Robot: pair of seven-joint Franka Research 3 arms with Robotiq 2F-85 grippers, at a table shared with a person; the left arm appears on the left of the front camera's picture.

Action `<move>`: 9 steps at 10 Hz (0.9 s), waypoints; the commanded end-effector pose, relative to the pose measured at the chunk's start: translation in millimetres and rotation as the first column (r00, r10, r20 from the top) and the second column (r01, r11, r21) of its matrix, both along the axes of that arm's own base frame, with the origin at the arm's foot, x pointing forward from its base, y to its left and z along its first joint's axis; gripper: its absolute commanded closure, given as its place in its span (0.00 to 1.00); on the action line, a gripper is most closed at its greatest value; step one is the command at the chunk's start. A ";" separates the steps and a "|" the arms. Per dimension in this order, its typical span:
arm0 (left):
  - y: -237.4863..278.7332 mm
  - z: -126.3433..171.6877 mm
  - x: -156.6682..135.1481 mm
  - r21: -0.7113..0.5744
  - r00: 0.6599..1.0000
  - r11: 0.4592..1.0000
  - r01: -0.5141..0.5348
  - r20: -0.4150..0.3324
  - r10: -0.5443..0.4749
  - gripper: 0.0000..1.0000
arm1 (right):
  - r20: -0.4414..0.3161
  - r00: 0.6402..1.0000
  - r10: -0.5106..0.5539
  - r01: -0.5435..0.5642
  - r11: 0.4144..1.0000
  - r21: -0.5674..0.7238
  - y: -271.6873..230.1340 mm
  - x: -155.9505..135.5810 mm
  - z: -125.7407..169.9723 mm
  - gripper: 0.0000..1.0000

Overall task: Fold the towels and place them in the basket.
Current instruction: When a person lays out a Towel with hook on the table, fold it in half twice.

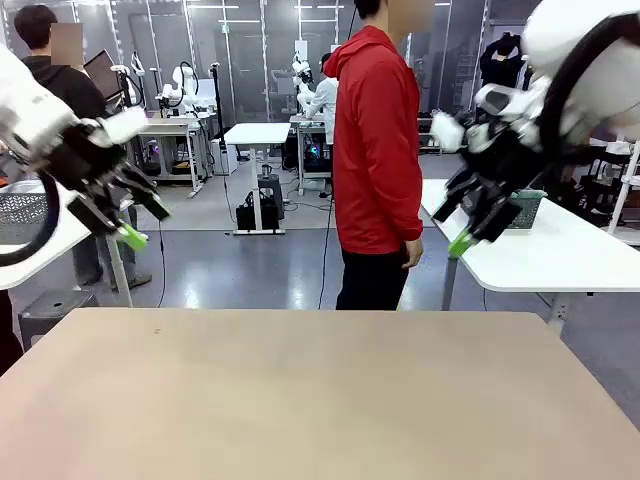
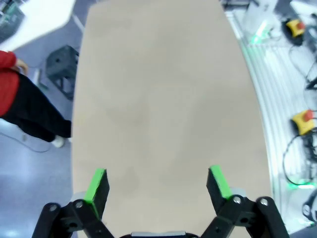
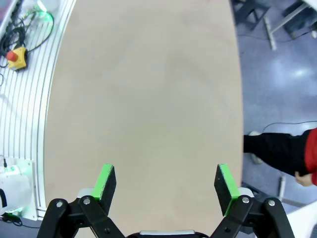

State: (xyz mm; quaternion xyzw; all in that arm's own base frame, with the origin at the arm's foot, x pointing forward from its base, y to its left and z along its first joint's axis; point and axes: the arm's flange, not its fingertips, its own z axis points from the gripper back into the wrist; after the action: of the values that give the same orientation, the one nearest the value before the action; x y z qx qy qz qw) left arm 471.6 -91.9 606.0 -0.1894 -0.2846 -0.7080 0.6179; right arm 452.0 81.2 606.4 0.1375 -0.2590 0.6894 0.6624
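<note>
The towels are out of view. A grey wire-mesh basket (image 1: 20, 210) stands on the white side table at the far left, away from the work table. My left gripper (image 1: 140, 222) hangs open in the air above the tan table's (image 1: 300, 400) left side. High on the right, my right gripper (image 1: 455, 225) is open too. In the left wrist view the left gripper (image 2: 158, 186) has wide-apart green pads and nothing between them, looking down at bare tabletop. The right gripper (image 3: 163, 183) stands the same in the right wrist view.
A person in a red jacket (image 1: 375, 140) stands just beyond the table's far edge, side-on, arms down. White side tables flank the aisle, the right one (image 1: 540, 250) carrying a green basket (image 1: 527, 207). Emergency-stop buttons and cables (image 2: 302, 119) lie along the table's robot side.
</note>
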 end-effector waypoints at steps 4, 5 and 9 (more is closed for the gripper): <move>63.0 40.2 -9.8 -0.112 0.998 0.993 -0.045 0.048 0.050 0.00 | 0.059 0.998 0.022 -0.030 0.990 0.141 -49.1 -8.3 35.5 0.00; 59.8 39.7 -8.7 -0.111 0.997 0.992 -0.051 0.051 0.057 0.00 | 0.071 0.997 0.023 -0.032 0.990 0.135 -41.3 -5.6 33.3 0.00; 62.2 39.0 -8.8 -0.088 0.995 0.993 -0.083 0.043 0.087 0.00 | 0.050 0.999 -0.008 0.002 0.993 0.120 -51.7 -9.7 40.1 0.00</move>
State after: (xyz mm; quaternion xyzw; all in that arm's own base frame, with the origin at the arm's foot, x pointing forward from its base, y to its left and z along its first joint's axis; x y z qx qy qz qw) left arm 462.9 -29.0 645.1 -0.1869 -0.3368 -0.6730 0.6314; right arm 442.7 28.9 646.4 0.1582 -0.3182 0.6733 0.6484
